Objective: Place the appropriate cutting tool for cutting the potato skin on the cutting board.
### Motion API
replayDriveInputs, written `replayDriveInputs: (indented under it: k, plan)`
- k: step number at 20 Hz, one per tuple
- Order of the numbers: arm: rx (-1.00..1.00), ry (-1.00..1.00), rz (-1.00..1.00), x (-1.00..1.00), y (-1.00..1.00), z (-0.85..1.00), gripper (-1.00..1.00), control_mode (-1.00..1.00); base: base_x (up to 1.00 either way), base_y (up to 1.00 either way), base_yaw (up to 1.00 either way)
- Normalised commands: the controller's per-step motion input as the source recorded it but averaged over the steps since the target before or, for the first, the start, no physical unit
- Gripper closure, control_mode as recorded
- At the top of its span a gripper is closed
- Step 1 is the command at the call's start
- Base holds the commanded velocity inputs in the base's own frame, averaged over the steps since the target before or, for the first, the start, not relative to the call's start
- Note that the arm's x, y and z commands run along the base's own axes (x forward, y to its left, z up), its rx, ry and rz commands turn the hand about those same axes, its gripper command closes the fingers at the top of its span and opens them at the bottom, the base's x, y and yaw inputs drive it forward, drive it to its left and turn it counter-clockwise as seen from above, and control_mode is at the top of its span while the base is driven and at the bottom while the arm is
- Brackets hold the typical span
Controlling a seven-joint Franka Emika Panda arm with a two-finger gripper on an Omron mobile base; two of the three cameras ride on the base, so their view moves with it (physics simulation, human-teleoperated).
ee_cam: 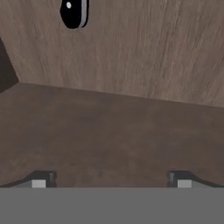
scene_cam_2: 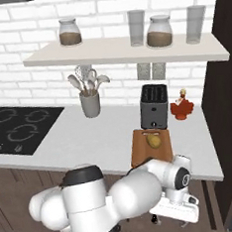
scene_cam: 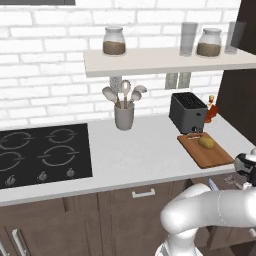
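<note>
While below the surface point(scene_cam: 145, 150): pincer point(ee_cam: 111, 178) wide apart, nothing in it.
Potato point(scene_cam: 206, 143): on board point(scene_cam: 210, 156).
Writing: none readable.

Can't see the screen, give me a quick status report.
Gripper open, empty, low by brown cabinet front. Potato on cutting board.

1. Even, soft rendered light fills the kitchen; the white brick wall point(scene_cam: 45, 60) is bright without glare.
2. The shelf point(scene_cam: 165, 61) casts a faint shadow on the wall below.
3. The hand view is dim, brown and slightly soft.
4. Base views look coarse and low-resolution.
</note>
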Motion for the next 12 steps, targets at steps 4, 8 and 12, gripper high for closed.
replayDriveInputs:
  k: [4,8,12]
  plan:
    - [0.03,0.14,0.00,-0.98,-0.15,-0.38,-1.00,-1.00,0.00,0.00,0.00]
    - [0.01,0.10,0.00,-0.97,-0.14,-0.25,-1.00,-1.00,0.00,0.00,0.00]
    - [0.00,0.03,0.00,-0.63,-0.01,0.04,-1.00,-1.00,0.00,0.00,0.00]
